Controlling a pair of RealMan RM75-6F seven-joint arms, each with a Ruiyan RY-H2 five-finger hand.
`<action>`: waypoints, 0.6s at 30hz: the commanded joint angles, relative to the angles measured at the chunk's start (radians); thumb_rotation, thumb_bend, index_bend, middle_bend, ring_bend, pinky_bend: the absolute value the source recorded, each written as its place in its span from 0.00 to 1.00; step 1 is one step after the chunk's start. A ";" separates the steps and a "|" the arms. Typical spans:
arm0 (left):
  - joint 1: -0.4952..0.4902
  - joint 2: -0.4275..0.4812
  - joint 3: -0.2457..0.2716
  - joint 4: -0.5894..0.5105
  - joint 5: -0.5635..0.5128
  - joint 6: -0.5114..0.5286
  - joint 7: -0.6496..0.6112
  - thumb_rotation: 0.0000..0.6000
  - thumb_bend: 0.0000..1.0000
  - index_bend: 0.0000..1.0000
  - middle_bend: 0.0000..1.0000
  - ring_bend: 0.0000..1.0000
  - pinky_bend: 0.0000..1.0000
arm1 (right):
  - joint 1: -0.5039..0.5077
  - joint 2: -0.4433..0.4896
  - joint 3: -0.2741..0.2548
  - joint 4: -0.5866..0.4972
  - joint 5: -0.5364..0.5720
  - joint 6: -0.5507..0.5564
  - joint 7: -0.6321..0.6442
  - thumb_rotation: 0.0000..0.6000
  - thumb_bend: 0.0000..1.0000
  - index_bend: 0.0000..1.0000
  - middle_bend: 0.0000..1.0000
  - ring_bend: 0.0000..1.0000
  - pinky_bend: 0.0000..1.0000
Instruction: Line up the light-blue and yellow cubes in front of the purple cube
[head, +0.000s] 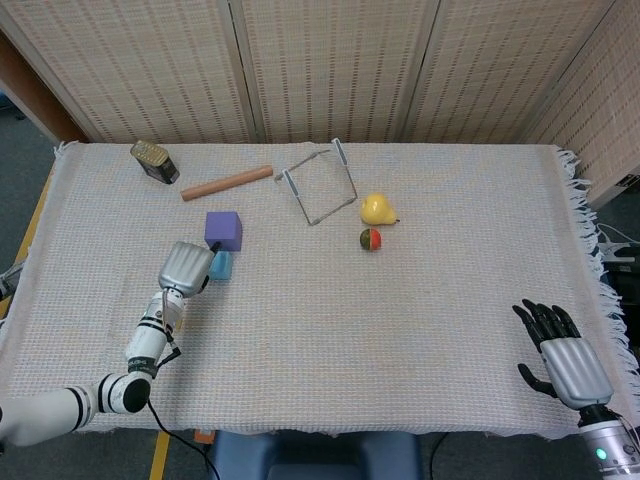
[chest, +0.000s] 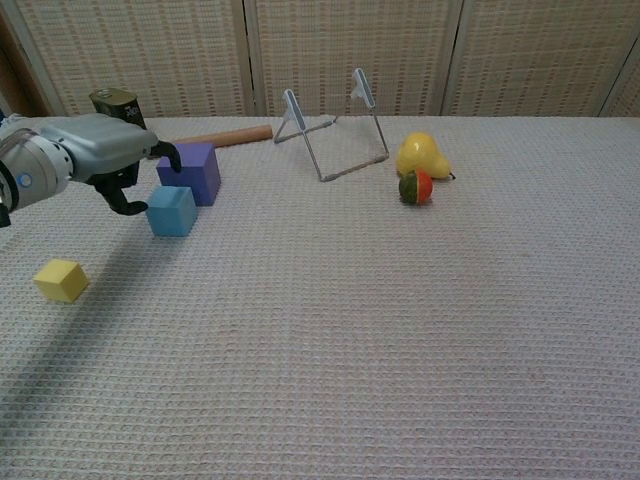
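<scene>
The small light-blue cube (chest: 171, 210) sat on the woven cloth at the left of the chest view, just in front of the larger purple cube (chest: 193, 172); the small yellow cube (chest: 60, 280) lay well apart, lower left; the left hand (chest: 90, 153) hovered beside the blue one, fingers curled apart, holding nothing; the right hand (head: 560, 352) hovered spread at lower right; a careless sweep toward yellow could knock blue askew.

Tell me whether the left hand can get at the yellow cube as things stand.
Probably yes. The left hand hangs open beside the light-blue cube, and the yellow cube sits alone on bare cloth nearer the robot, nothing between them.
</scene>
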 joint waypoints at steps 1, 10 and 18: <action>0.051 0.048 0.041 -0.090 0.089 0.071 -0.030 1.00 0.38 0.23 1.00 1.00 1.00 | -0.002 0.001 -0.003 -0.003 -0.008 0.005 -0.001 1.00 0.10 0.00 0.00 0.00 0.00; 0.095 0.059 0.111 -0.132 0.146 0.033 -0.061 1.00 0.73 0.21 1.00 1.00 1.00 | -0.006 0.001 -0.008 -0.007 -0.026 0.017 0.001 1.00 0.10 0.00 0.00 0.00 0.00; 0.092 0.045 0.111 -0.113 0.108 -0.008 -0.035 1.00 0.82 0.13 1.00 1.00 1.00 | -0.009 0.006 -0.008 -0.005 -0.027 0.022 0.011 1.00 0.10 0.00 0.00 0.00 0.00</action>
